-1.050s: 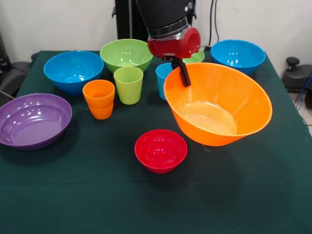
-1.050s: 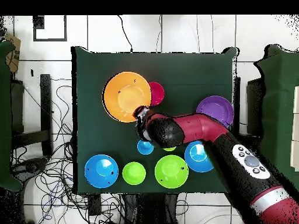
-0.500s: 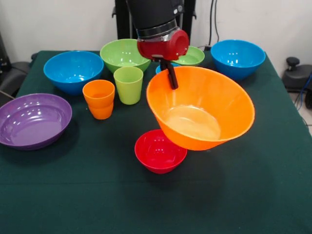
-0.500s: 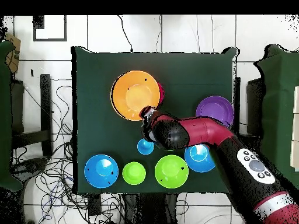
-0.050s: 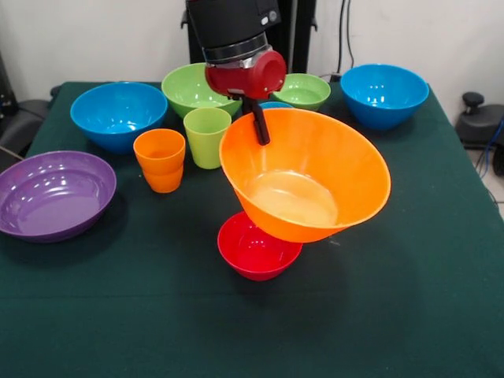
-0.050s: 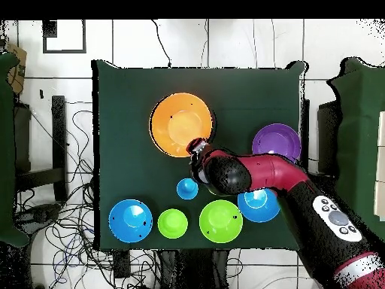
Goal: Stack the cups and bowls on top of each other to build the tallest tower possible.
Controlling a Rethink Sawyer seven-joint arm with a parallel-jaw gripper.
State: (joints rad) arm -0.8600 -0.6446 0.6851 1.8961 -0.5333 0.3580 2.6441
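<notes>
My gripper is shut on the far rim of the big orange bowl, which hangs tilted above the table. The bowl's underside covers the right part of the small red bowl below it. From overhead, the orange bowl hides the red one, with the gripper at its rim. An orange cup and a lime green cup stand upright to the left. Only the rim of the blue cup peeks out behind the orange bowl; the blue cup shows fully from overhead.
A wide purple bowl sits at the left edge. Along the back stand a blue bowl, a large green bowl, a small green bowl and a second blue bowl.
The arm has carried the orange bowl leftward in the front view, from beside the red bowl to over it. The blue cup is now mostly hidden behind it.
</notes>
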